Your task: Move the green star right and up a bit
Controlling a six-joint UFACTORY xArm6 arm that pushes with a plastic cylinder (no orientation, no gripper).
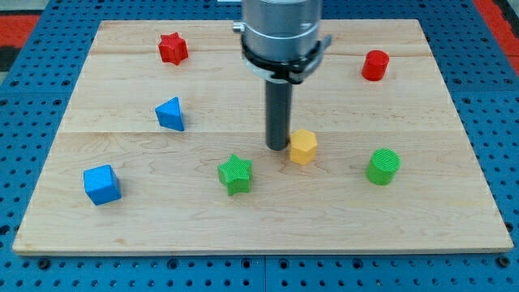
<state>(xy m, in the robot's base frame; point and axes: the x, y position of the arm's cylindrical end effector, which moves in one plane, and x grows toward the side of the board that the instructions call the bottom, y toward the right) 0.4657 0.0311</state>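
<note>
The green star (235, 173) lies on the wooden board (130, 219), left of centre and toward the view's bottom. My tip (278, 148) stands on the board up and to the right of the star, a short gap away from it. The tip is right beside the left side of the yellow hexagon block (303, 147), touching it or nearly so.
A green cylinder (383, 166) stands to the right. A red cylinder (375, 65) is at the top right and a red star (173, 49) at the top left. A blue triangle (170, 113) and a blue cube (101, 184) are on the left.
</note>
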